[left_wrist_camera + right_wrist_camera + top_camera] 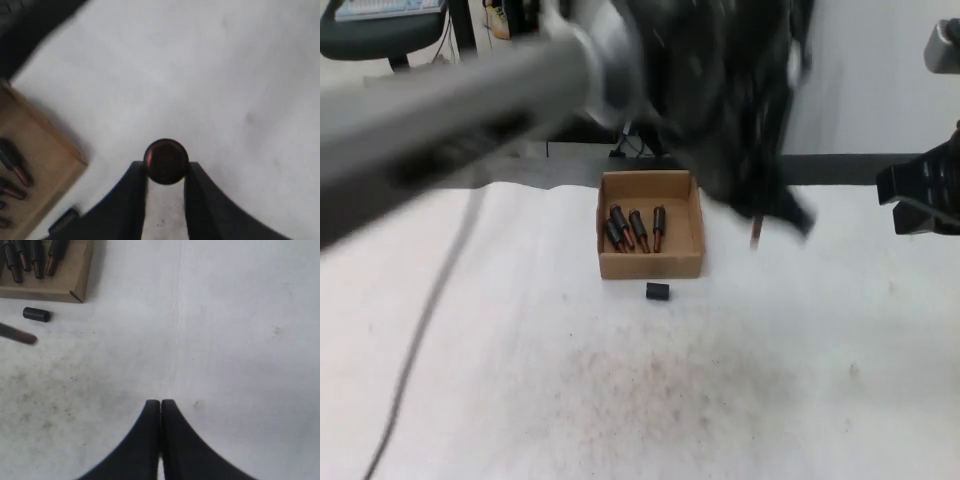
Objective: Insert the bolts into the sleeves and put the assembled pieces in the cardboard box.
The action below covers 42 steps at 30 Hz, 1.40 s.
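Observation:
My left gripper is shut on a copper-coloured bolt, seen end-on between its black fingers. In the high view that arm sweeps across from the left, and the bolt hangs above the bench just right of the cardboard box. The box holds several assembled pieces. A loose black sleeve lies on the white cover just in front of the box. My right gripper is shut with nothing in it, high over the white cover and well away from the sleeve and the box.
The white bench cover has a rusty stain in front of the sleeve. A dark cable runs over its left side. The right arm's body sits at the right edge. A dark bench edge runs behind the box.

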### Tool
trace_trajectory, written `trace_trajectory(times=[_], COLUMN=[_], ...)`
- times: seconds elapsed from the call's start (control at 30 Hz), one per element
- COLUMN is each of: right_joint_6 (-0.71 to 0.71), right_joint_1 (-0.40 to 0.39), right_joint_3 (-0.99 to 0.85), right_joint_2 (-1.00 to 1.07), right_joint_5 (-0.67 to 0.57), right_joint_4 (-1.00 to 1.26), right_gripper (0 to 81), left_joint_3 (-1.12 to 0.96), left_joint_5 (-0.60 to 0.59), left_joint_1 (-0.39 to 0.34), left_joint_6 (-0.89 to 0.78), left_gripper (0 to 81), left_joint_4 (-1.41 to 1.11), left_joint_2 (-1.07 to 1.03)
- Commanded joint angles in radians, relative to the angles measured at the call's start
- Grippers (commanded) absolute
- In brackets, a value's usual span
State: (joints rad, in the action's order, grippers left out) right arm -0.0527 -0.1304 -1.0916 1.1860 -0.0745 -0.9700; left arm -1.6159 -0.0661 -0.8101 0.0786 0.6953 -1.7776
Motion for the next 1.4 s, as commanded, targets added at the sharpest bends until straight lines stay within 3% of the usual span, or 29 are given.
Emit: trace_trajectory(times=[0.0,0.23,0.4,0.6,0.73,0.9,1.03,1.2,1.3,1.37], right_joint_6=[0.004,0.008,0.008,0.008,0.0,0.0,0.0,0.0,0.035,0.053], right_joint_1=[0.005,0.005,0.001,0.001,0.001,0.001,0.001,0.001,-0.024,-0.072], right_joint_3=[-0.001,-0.001,-0.001,-0.001,-0.001,-0.001,-0.001,-0.001,-0.001,-0.001], right_joint_2=[-0.013,-0.013,-0.013,-0.013,-0.013,-0.013,-0.013,-0.01,0.013,0.042], right_joint_5=[-0.014,-0.014,-0.014,-0.061,-0.067,-0.084,-0.117,-0.229,-0.397,-0.429], right_joint_4=[0.024,0.042,0.041,0.041,0.041,0.041,0.041,0.049,0.103,0.18], right_gripper=[0.5,0.5,0.5,0.5,0.5,0.5,0.5,0.5,0.3,0.3], left_joint_3=[0.071,0.459,0.651,0.685,0.687,0.687,0.668,0.56,0.506,0.495], left_joint_5=[-0.004,-0.008,-0.001,-0.002,-0.08,-0.111,-0.188,-0.179,-0.084,0.033], left_joint_1=[0.011,0.073,0.134,0.18,0.18,0.18,0.18,0.181,0.181,0.185], left_joint_6=[-0.027,-0.087,-0.116,-0.099,0.019,-0.029,-0.039,-0.087,-0.132,-0.121], left_gripper=[0.2,0.2,0.2,0.2,0.2,0.3,10.5,34.0,34.7,33.2], left_joint_4=[-0.131,-0.415,-0.445,-0.448,-0.446,-0.437,-0.41,-0.201,-0.081,-0.045], left_joint_2=[0.114,0.367,0.439,0.423,0.415,0.361,0.281,0.144,0.105,0.111])
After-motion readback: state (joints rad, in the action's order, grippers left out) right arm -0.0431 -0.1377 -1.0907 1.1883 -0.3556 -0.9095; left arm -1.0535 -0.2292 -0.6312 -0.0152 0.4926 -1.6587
